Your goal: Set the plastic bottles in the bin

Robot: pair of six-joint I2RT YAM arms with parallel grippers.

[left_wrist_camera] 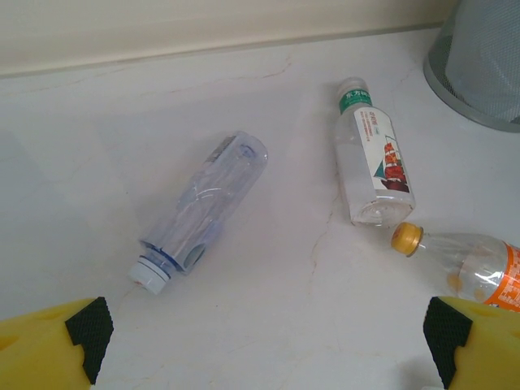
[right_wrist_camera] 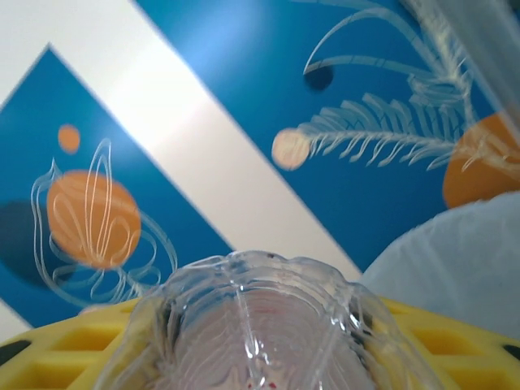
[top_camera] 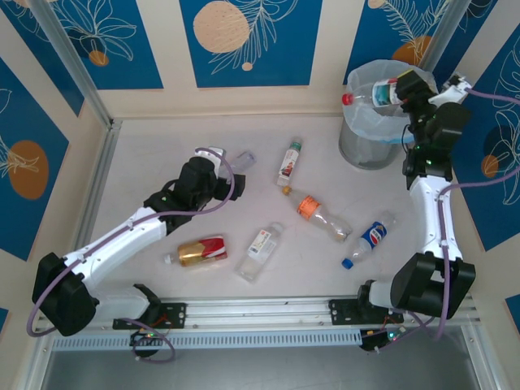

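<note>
The right fingers (right_wrist_camera: 57,353) are pinching a red-capped bottle (top_camera: 375,93) sideways over the bin (top_camera: 366,153) at the far right, while the left fingers (left_wrist_camera: 88,327) are hovering spread above a clear bottle (left_wrist_camera: 203,207) lying on the table (top_camera: 146,162), with five other bottles (top_camera: 322,216) lying nearer or to its right

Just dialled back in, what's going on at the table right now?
The right gripper has its jaws shut on a red-capped bottle, holding it over the bin. The left gripper hovers, jaws open, just short of a clear bottle lying on the table. Five more bottles lie around it.
</note>
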